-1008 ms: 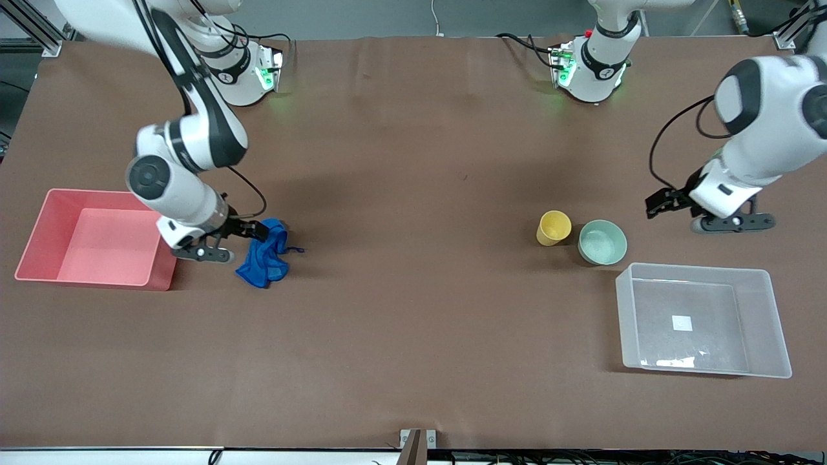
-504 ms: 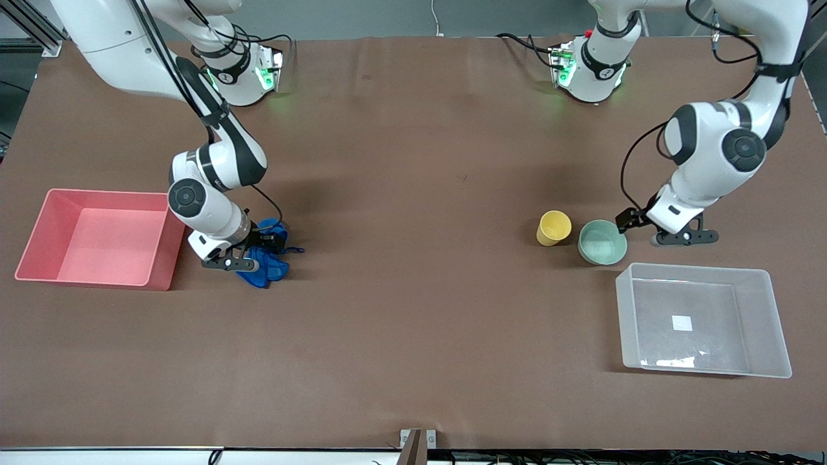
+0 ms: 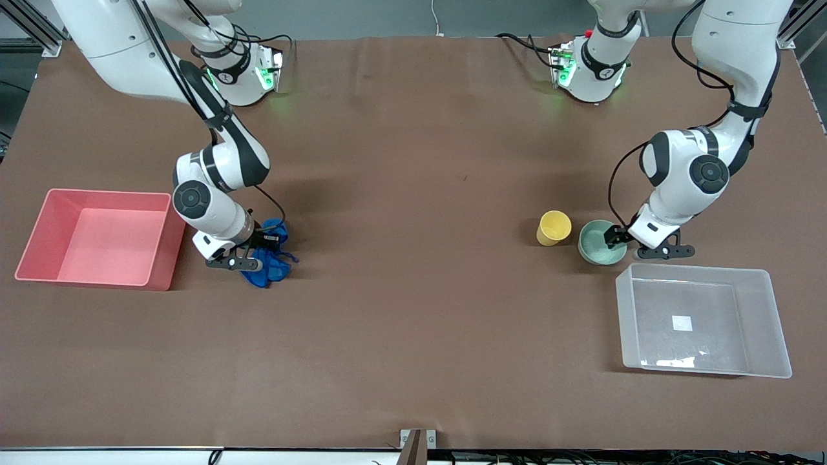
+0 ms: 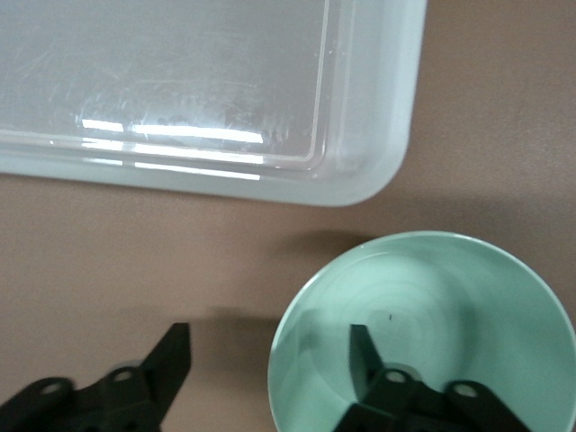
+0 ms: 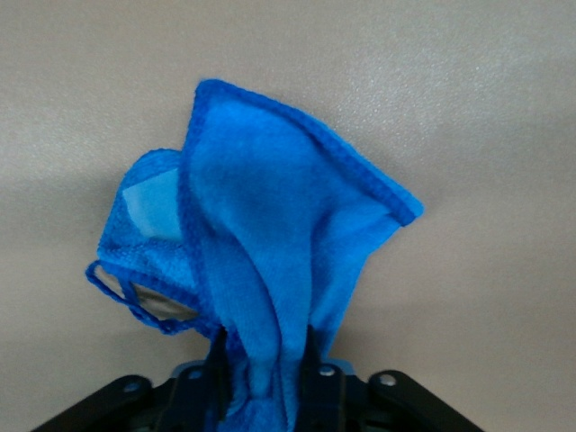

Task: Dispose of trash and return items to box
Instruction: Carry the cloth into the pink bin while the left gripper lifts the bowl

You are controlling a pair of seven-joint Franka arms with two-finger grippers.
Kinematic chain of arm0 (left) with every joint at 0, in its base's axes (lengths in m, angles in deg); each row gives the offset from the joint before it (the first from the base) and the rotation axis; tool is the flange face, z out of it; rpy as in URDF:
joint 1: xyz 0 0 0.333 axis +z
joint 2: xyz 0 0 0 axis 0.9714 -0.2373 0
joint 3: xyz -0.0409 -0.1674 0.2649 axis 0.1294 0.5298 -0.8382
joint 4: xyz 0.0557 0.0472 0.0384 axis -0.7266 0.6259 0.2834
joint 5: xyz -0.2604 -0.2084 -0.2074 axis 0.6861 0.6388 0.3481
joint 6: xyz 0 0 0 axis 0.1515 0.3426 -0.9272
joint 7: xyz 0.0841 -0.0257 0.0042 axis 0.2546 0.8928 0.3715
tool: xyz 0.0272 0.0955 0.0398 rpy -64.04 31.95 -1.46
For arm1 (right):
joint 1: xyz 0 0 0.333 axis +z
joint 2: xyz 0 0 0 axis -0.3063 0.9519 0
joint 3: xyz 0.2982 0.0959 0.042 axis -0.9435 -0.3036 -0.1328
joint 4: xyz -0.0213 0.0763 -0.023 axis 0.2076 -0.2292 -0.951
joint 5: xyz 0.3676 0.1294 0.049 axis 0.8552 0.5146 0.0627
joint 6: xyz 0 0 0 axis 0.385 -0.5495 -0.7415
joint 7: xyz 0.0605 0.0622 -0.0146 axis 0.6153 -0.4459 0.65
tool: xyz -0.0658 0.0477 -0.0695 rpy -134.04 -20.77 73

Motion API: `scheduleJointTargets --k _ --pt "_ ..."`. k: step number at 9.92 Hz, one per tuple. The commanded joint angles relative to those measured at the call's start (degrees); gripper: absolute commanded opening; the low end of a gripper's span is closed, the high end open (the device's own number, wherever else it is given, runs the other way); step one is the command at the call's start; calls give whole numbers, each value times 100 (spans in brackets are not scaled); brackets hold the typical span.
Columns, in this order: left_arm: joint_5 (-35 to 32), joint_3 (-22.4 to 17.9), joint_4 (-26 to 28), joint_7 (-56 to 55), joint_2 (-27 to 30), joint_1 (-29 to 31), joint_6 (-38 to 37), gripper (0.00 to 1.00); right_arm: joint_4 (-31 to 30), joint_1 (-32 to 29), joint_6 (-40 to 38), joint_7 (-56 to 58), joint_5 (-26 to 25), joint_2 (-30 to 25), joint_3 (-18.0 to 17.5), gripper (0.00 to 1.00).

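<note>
Trash (image 5: pixel 270 270) is pinched in my closed right tool (image 5: pixel 261 378), ready for the pink bin (image 3: pixel 39 232) (close by); my open left tool (image 4: pixel 270 360) straddles the bowl (image 4: pixel 468 297) rim on the desk (image 3: pixel 413 194).

arms 2 | pink bin (image 3: pixel 39 239) 1 | clear box (image 3: pixel 775 323) 1 | yellow cup (image 3: pixel 554 227) 1 | mint bowl (image 3: pixel 593 244) 1 | blue cloth (image 3: pixel 271 268) apparently 1

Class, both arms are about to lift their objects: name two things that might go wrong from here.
1. The left claw straddles only the mint bowl's rim, one finger inside; the bowl may tip or bump the yellow cup beside it.
2. The right claw pinches one fold of the blue cloth; it may slip out before the pink bin.
</note>
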State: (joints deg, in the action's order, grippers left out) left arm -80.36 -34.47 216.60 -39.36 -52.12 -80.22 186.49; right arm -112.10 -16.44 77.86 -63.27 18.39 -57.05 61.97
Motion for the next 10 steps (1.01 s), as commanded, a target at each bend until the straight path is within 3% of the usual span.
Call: scheduleJointTargets --k 1,4,5,6,8,9,10 --pt "-62 0 -9 -64 -220 -1 109 0 128 63 -265 -513 -98 -132 -38 1" --pt "-62 17 44 -64 -20 -19 75 0 2257 19 -4000 -541 -63 -475 -108 1" --pt "-62 18 209 75 339 -19 22 0 2709 -42 -4664 -410 -98 -676 -39 1" --pt "-62 18 281 86 795 -19 -231 0 2809 -112 -5019 348 -115 -1008 354 1" --pt "-9 35 28 68 1762 -36 -1712 0 2723 -122 -5311 2253 -107 -1406 1582 1" --pt "8 18 -330 77 1949 -36 -2371 0 2574 -122 -5234 2976 -116 -1381 2180 1" --pt "17 -35 -882 103 1777 -1 -2822 0 2286 -122 -4833 3671 -124 -1372 2664 1"
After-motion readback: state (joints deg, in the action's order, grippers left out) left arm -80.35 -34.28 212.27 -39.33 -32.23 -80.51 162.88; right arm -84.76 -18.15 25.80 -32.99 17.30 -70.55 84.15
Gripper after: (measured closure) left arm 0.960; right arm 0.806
